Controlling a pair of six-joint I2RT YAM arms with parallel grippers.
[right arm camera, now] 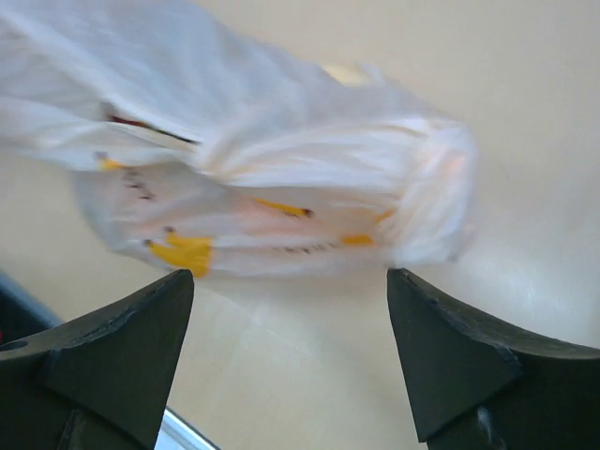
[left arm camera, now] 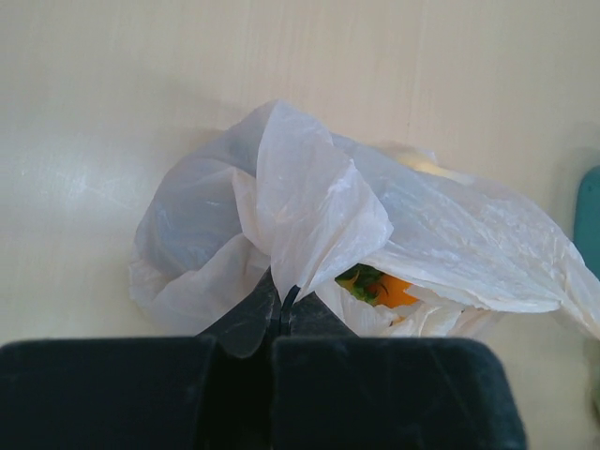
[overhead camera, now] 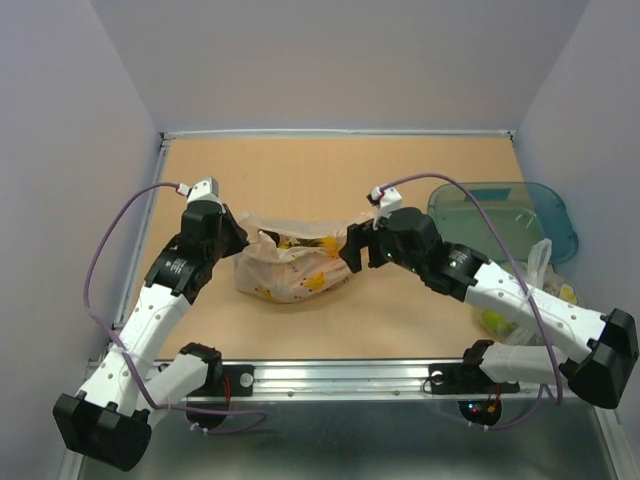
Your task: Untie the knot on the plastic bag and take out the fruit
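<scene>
The pale peach plastic bag with orange-yellow marks lies in the middle of the table between both arms. My left gripper is at its left end, shut on a flap of the bag near the mouth. In the left wrist view an orange pineapple with green crown shows through the opening. My right gripper is open at the bag's right end. In the right wrist view the bag lies just ahead of its spread fingertips, not touching them. I cannot see a knot.
A teal tray sits at the back right; its edge shows in the left wrist view. A clearer bag with green-yellow fruit lies under the right arm. Grey walls stand on three sides.
</scene>
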